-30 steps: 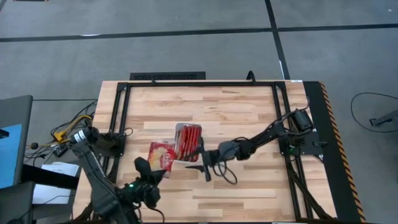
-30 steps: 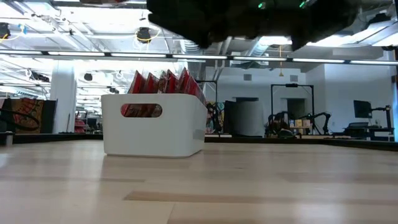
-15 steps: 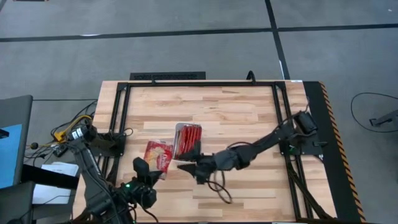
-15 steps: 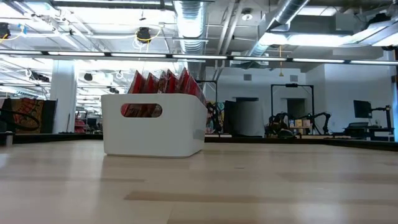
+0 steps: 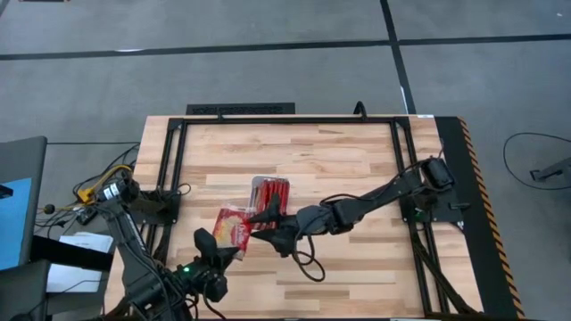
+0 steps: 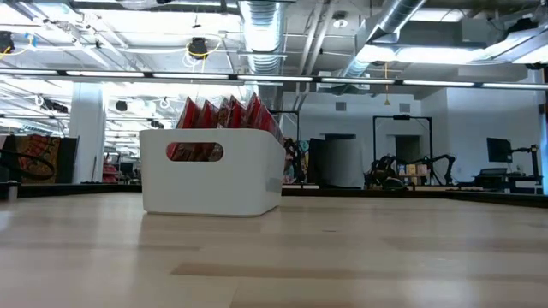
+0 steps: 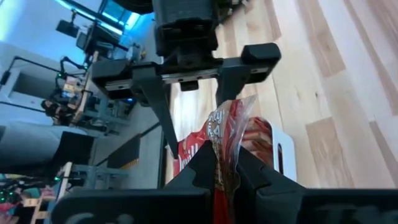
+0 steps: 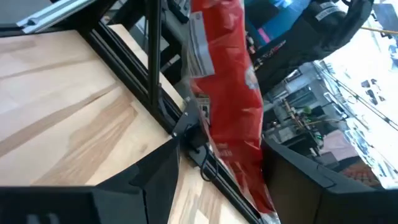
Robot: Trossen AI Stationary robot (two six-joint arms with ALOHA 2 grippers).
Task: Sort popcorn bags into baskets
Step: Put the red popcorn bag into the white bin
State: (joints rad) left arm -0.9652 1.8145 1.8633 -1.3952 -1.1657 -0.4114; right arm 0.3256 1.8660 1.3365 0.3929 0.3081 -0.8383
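The white basket (image 5: 270, 201) stands mid-table with several red popcorn bags (image 6: 224, 113) upright in it; their tops rise above its rim (image 6: 212, 131). Just left of it, above the table, my left gripper (image 5: 227, 248) is shut on one more popcorn bag (image 5: 235, 227). My right gripper (image 5: 266, 230) is open, reaching in from the right. One of its fingers stands on either side of that bag's far part (image 8: 227, 93); I see no touch. Neither gripper shows in the low view. My left gripper pinches the bag's near end (image 7: 227, 163) between its two fingers (image 7: 202, 169). It comes from the table's near-left side, slanting a little downward. The bag is held face-up, reaches away toward the basket (image 7: 280, 134) and is lifted clear of the table.
A black frame (image 5: 285, 119) runs around the wooden tabletop. Cables and gear (image 5: 98, 189) lie off the left edge. Bare wood shows on the far side (image 5: 303, 147) and near right (image 5: 375, 276). A workshop room lies behind the table.
My right gripper has risen out of the low view, rolled, and gone toward the table's left. It now stands around the bag that my left gripper holds.
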